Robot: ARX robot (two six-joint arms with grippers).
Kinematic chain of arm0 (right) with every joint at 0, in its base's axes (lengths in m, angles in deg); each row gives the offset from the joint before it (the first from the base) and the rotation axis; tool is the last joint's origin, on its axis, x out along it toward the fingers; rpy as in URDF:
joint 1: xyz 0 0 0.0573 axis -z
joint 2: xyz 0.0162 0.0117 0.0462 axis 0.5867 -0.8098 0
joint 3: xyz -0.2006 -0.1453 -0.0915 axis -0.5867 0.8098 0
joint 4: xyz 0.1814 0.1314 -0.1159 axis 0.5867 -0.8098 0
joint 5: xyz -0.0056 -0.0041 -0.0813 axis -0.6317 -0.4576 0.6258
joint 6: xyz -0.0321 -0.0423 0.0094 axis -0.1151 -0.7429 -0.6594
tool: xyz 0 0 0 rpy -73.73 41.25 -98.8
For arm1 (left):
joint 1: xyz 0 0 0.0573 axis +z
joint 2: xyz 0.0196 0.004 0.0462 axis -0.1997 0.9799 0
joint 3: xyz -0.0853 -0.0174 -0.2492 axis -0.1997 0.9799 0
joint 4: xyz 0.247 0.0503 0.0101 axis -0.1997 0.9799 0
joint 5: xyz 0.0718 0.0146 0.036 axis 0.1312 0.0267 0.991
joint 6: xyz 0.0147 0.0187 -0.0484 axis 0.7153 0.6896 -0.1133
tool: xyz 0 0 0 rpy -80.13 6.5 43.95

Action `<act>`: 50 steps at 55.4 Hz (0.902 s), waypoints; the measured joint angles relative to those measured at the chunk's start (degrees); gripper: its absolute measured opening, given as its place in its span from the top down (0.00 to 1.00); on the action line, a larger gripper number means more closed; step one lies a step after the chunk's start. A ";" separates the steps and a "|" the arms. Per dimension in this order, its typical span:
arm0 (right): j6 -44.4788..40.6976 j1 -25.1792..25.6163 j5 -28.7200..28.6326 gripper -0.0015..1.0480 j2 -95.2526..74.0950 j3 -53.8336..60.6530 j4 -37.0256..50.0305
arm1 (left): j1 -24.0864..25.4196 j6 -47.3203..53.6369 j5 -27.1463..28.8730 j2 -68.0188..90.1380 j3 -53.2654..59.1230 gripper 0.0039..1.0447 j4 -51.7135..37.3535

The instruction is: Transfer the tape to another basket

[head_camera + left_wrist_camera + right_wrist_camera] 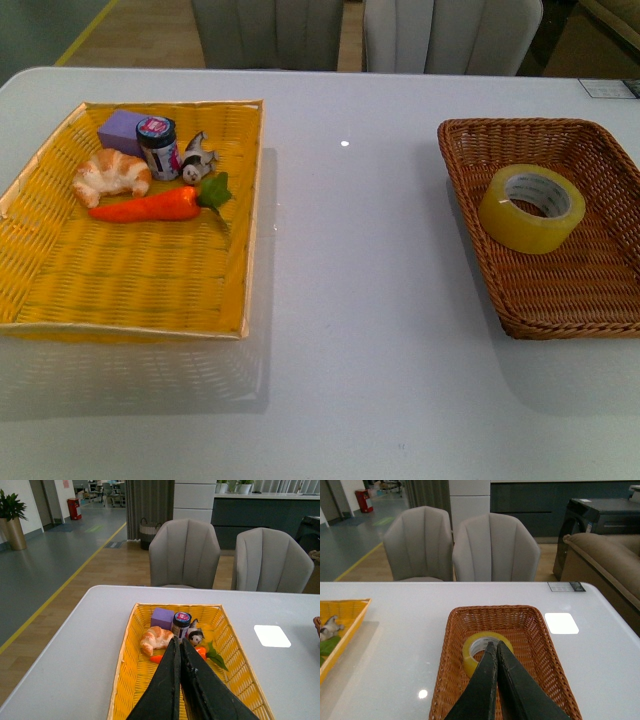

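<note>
The yellow tape (532, 207) lies flat in the brown wicker basket (470, 145) on the table's right side. In the right wrist view the tape (472, 650) rests in the same basket (455, 640), and my right gripper (494, 644) is shut and empty, its tips held high and well short of the roll. My left gripper (178, 641) is shut and empty, held high and short of the bright yellow woven tray (127, 655). Neither arm shows in the front view.
The yellow tray (60, 270) on the left holds a croissant (110, 175), a carrot (150, 205), a purple block (122, 130), a small jar (158, 146) and a little figure (196, 160). Two grey chairs (450, 35) stand behind the white table (350, 300).
</note>
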 joint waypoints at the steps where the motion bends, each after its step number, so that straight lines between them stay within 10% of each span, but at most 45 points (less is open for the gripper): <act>1: 0.00 0.00 0.00 0.98 1.14 0.00 -1.03 | 0.00 0.00 0.02 0.00 0.00 0.99 0.00; 50: 0.00 -0.04 -0.20 0.98 27.71 0.00 -28.57 | 0.00 0.00 0.00 0.00 0.00 0.99 0.00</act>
